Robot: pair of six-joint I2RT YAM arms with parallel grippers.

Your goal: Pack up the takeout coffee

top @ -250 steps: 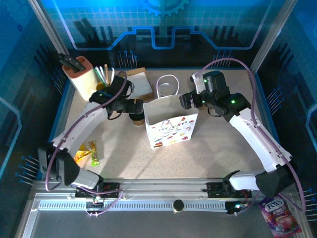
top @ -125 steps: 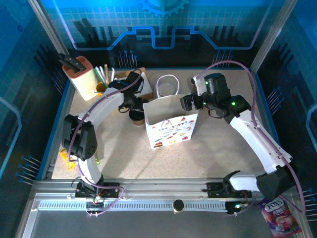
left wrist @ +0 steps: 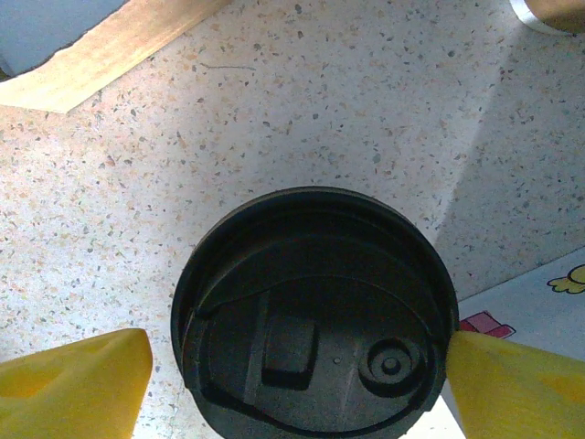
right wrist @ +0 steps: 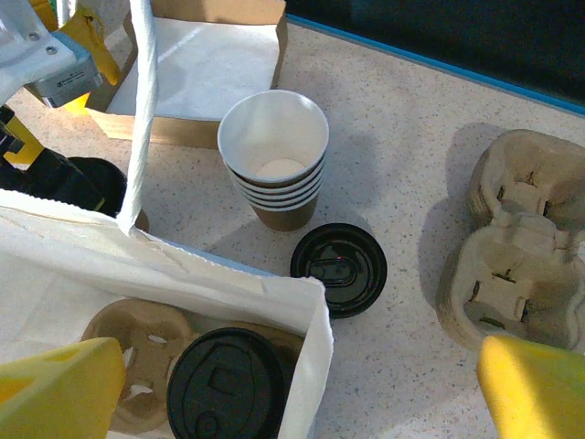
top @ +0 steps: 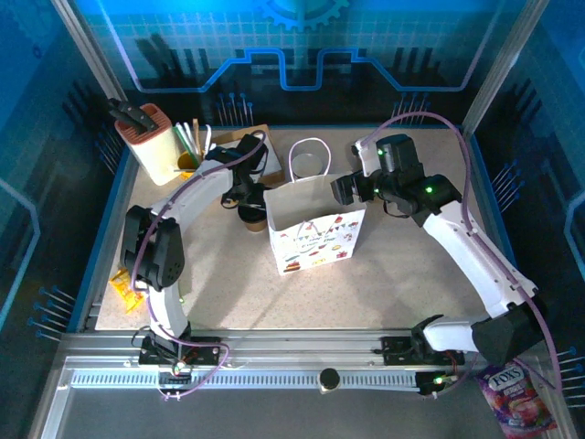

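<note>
Spanning table (top: pixel 238 293): speckled beige, perhaps stone | walls (top: pixel 292 46): blue-lit | coffee cup (left wrist: pixel 311 357): upright

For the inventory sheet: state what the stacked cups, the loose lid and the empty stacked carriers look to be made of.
Stacked cups: likely paper, matte brown outside, white inside, with thin rolled rims.
Loose lid: probably moulded plastic, black with a slight sheen and embossed sip details.
Carriers: seemingly moulded pulp, beige, rough and dull.
</note>
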